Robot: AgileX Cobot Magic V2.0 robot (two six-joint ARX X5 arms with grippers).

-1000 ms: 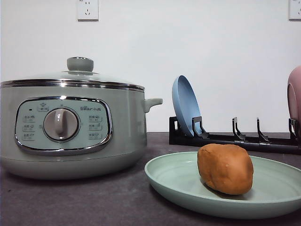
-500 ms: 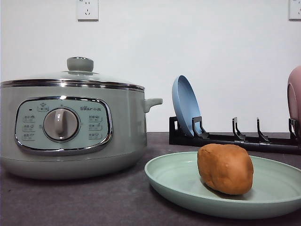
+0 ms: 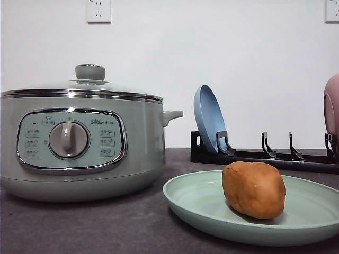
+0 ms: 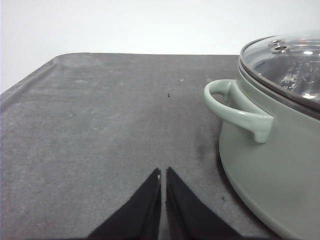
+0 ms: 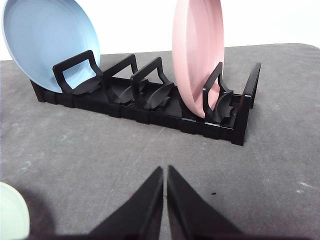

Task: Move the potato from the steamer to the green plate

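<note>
The left gripper (image 4: 163,172) is seen with its two black fingers pressed almost together, and nothing is held between them. It hangs over the bare dark table (image 4: 100,125), just beside the steamer (image 4: 280,165) and its side handle (image 4: 235,107). The right gripper (image 5: 165,172) is closed the same way and is empty too. It is pointed at the black rack (image 5: 150,107), where the blue plate (image 5: 45,42) and the pink dish (image 5: 197,50) are stood up on edge.

The potato (image 3: 254,189) is found sitting on the green plate (image 3: 196,198), near its middle. The steamer's lid (image 3: 90,79) is on. The job looks finished. To end it well, both arms should be kept away from the plate so the potato is not bumped or rolled off.
</note>
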